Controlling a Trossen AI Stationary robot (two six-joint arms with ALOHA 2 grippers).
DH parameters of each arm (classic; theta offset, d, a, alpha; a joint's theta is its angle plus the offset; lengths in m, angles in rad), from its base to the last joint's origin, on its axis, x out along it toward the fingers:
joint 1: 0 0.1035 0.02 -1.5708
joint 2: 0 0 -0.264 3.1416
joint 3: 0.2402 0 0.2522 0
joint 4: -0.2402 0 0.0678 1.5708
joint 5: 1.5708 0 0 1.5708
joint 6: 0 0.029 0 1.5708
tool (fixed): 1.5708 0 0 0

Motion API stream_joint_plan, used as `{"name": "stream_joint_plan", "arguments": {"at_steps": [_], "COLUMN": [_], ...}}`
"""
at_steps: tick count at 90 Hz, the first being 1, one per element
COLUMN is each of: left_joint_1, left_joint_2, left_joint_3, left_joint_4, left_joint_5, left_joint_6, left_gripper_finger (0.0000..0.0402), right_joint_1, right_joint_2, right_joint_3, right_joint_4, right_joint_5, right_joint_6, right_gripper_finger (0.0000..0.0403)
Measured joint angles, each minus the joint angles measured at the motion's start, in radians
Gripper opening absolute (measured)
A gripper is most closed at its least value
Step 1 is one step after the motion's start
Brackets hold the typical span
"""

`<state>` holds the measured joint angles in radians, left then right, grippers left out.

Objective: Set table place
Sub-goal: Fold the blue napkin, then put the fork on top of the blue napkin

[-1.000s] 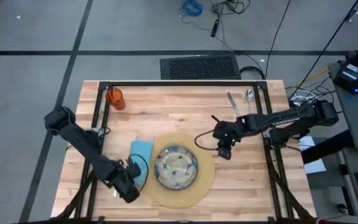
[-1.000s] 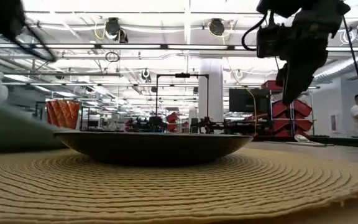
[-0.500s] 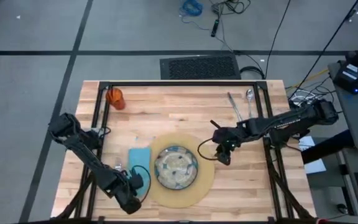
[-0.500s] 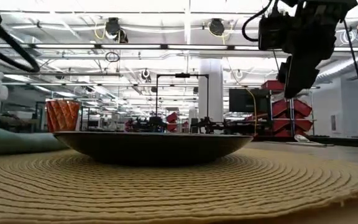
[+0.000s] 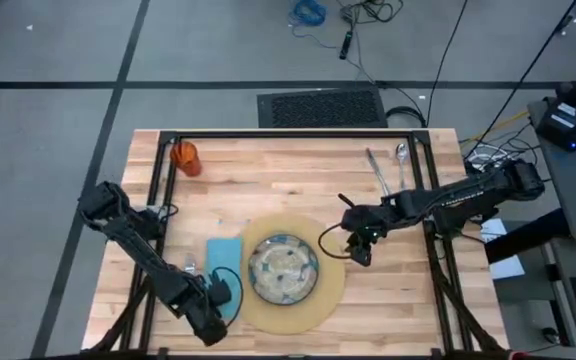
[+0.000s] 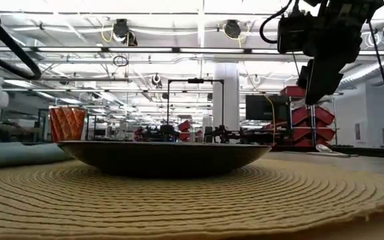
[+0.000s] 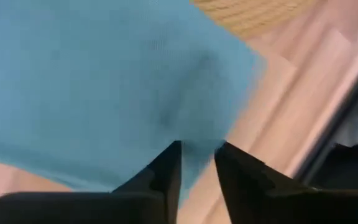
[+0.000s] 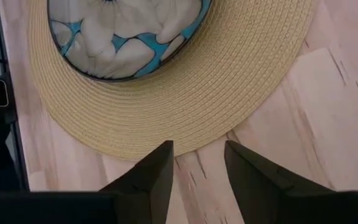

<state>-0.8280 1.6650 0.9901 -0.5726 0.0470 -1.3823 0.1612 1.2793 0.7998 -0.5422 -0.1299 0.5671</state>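
Lower centre of the light wooden table (image 5: 298,180): speckled plate (image 5: 283,268) on round tan woven mat (image 5: 330,295), teal cloth napkin (image 5: 224,256) beside; orange cup (image 5: 185,157) upper left, silver cutlery (image 5: 376,170) upper right unplaced; left gripper (image 7: 197,163) over napkin and right gripper (image 8: 197,162) at mat's edge, jaws slightly apart, empty.

no readable text, label or number anywhere

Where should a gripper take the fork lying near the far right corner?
Grip the fork mid-handle, coming straight down with fingers across its narrow width: it lies flat on the table, beside the spoon, and its thin handle offers no other hold.
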Motion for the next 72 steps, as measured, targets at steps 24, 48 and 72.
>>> {"name": "stream_joint_plan", "arguments": {"at_steps": [24,48,72], "left_joint_1": [0.013,0.065,0.053], "left_joint_2": [0.000,-0.011,-0.170], "left_joint_3": [0.000,0.000,0.021], "left_joint_4": [-0.033,-0.166,-0.351], "left_joint_5": [0.068,0.005,-0.051], "left_joint_6": [-0.003,0.065,-0.026], "left_gripper_finger": [0.0129,0.0129,0.0129], "right_joint_1": [0.000,0.000,0.000], "right_joint_2": [0.000,0.000,0.000], "right_joint_3": [0.000,0.000,0.000], "right_joint_4": [0.000,-0.001,-0.001], "right_joint_5": [0.000,0.000,0.003], "right_joint_6": [-0.019,-0.032,-0.013], "right_gripper_finger": [0.0134,0.0134,0.0134]}}
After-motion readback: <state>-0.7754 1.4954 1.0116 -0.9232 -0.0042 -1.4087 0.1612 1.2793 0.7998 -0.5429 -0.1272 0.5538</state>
